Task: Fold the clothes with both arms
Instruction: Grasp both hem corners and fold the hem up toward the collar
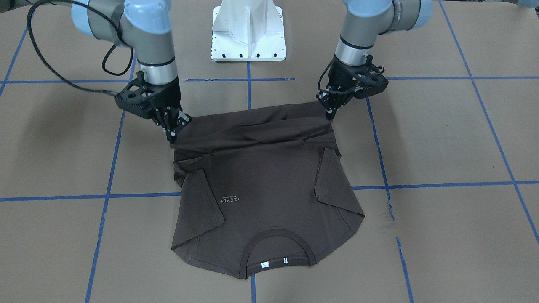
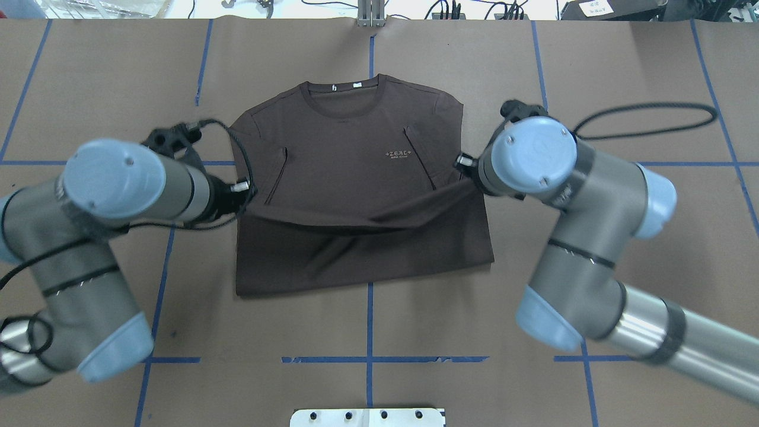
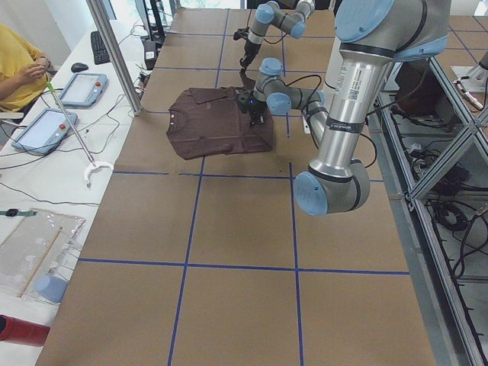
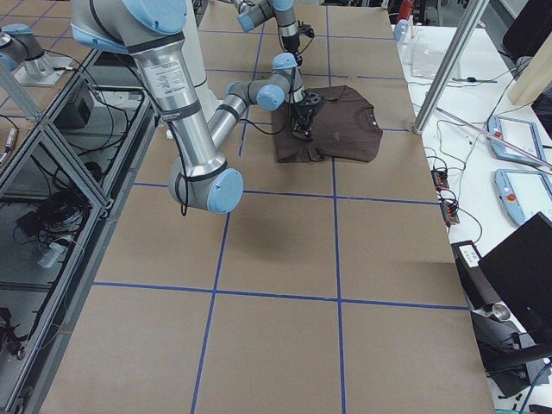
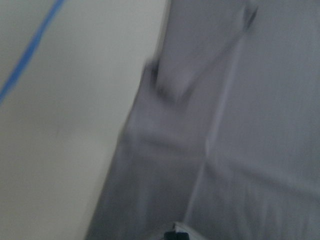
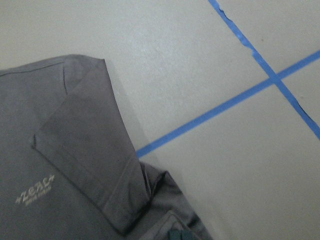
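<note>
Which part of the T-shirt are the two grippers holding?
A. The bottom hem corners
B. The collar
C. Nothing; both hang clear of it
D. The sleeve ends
A: in the front-facing view the left gripper and the right gripper each pinch one corner of the hem of the T-shirt, which is held up off the table, while the collar lies flat at the opposite end.

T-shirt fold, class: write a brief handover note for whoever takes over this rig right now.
Left pincer: shut on one hem corner of the T-shirt.
Right pincer: shut on the other hem corner.
T-shirt lies chest-up on the table, collar away from the robot.
Done: sleeves folded inward, hem raised over the lower body.
To do, likely: carry hem to collar, lay flat, release.
</note>
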Controlling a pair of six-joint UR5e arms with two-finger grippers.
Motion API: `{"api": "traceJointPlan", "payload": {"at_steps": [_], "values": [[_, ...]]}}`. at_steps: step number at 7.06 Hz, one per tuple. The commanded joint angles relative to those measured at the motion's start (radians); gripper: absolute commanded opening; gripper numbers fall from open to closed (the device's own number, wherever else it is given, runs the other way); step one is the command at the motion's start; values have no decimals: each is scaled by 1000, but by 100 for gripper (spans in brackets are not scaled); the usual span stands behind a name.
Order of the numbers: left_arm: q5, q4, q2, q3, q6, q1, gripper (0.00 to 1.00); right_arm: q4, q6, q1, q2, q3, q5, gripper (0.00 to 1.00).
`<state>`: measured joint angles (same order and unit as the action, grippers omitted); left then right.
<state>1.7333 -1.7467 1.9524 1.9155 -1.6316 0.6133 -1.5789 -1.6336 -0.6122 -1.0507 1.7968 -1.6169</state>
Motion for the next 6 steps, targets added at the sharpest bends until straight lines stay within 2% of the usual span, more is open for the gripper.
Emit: {"api": "traceJointPlan", "payload": {"at_steps": [1,2,3,4,5,6], "values": [[-3,-139,69,-212,39,113,0,155,67,-96,153,-329,-12,0],[-5,-161,71,-242,41,140,0,180,75,-119,232,-446,-29,0],[-33,-186,98,-291,42,144,0,186,87,-135,285,-523,-29,0],[-63,-229,132,-369,53,146,0,250,92,-146,297,-581,-29,0],[-64,-275,134,-394,56,155,0,304,95,-152,322,-649,-28,0],[-64,-287,147,-427,55,155,0,304,106,-156,331,-666,-28,0]]}}
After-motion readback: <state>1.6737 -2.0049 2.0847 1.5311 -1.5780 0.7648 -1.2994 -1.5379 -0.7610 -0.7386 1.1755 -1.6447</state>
